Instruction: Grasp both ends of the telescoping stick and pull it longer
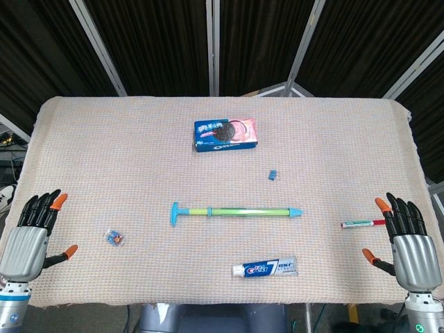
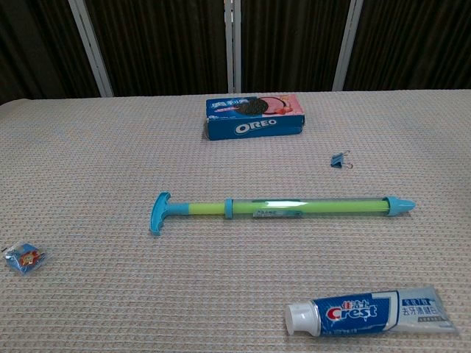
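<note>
The telescoping stick [image 1: 236, 211] [image 2: 283, 209] lies flat across the middle of the table, green with blue ends. Its curved blue handle [image 1: 175, 214] [image 2: 159, 212] points left and its blue tip [image 1: 295, 211] [image 2: 401, 207] points right. My left hand [image 1: 31, 236] hovers at the table's near left corner, fingers spread, holding nothing, far from the handle. My right hand [image 1: 409, 246] hovers at the near right corner, fingers spread and empty, well right of the tip. Neither hand shows in the chest view.
An Oreo box [image 1: 226, 134] [image 2: 254, 115] sits behind the stick. A Crest toothpaste tube [image 1: 265, 268] [image 2: 372, 311] lies in front of it. A small blue clip [image 1: 272, 174] [image 2: 339, 159], a red pen [image 1: 361, 223] near my right hand, and a small wrapped candy [image 1: 114, 238] [image 2: 25, 257] also lie on the cloth.
</note>
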Robot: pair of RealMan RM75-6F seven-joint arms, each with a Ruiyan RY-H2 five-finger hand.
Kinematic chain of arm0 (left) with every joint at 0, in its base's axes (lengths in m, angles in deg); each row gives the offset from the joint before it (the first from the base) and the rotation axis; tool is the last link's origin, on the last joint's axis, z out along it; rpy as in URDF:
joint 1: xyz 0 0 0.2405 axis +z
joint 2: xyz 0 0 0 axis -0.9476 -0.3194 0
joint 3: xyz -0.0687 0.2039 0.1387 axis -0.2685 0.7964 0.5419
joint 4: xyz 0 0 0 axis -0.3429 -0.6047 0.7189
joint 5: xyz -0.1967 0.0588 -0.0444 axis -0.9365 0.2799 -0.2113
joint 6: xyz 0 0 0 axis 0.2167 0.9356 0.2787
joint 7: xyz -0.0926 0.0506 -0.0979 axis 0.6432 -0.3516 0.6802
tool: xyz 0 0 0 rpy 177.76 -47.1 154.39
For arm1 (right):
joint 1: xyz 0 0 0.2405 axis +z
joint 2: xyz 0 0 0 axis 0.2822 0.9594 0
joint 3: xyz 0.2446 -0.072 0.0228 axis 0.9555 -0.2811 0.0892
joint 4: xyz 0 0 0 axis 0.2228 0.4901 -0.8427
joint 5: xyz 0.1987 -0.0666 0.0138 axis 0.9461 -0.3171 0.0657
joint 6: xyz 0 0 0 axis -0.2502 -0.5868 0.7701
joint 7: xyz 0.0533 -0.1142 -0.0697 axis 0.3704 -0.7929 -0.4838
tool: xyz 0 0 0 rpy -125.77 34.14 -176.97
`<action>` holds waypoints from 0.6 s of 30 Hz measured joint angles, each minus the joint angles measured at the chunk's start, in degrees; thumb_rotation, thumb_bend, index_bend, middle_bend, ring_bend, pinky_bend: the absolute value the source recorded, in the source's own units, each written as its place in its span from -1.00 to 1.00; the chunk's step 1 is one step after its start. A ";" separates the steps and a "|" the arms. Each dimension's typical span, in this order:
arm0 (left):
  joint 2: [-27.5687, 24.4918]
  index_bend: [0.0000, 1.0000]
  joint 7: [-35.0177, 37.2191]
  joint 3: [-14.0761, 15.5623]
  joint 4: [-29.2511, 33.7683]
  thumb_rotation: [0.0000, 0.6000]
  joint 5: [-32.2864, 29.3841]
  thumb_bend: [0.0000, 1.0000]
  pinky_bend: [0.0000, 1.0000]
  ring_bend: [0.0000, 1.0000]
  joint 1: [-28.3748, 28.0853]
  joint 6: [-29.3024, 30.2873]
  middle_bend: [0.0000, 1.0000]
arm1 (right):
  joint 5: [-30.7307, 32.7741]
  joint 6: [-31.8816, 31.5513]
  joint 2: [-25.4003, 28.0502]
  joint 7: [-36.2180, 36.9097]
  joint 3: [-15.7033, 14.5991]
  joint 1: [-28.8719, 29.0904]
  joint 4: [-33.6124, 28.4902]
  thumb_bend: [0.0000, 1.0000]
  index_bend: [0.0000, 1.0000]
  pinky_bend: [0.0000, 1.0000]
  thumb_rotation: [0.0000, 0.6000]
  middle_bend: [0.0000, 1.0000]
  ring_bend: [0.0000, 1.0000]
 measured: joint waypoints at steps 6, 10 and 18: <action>-0.18 -1.00 0.19 0.19 0.00 1.00 -0.04 -1.00 -1.00 -1.00 0.06 -0.20 -1.00 | -0.38 0.57 -0.29 -0.83 -0.45 0.14 0.31 -1.00 -1.00 -1.00 1.00 -1.00 -1.00; -0.26 -1.00 0.21 0.25 -0.03 1.00 0.04 -1.00 -1.00 -1.00 0.11 -0.13 -1.00 | -0.52 1.37 -0.44 -1.15 -0.69 0.42 0.45 -1.00 -1.00 -1.00 1.00 -1.00 -1.00; -0.35 -1.00 0.67 -0.93 -0.47 1.00 -2.27 -1.00 -1.00 -1.00 -0.87 -1.68 -1.00 | 0.38 9.49 0.49 -3.12 0.01 5.01 -1.60 -1.00 -1.00 0.41 1.00 0.53 0.66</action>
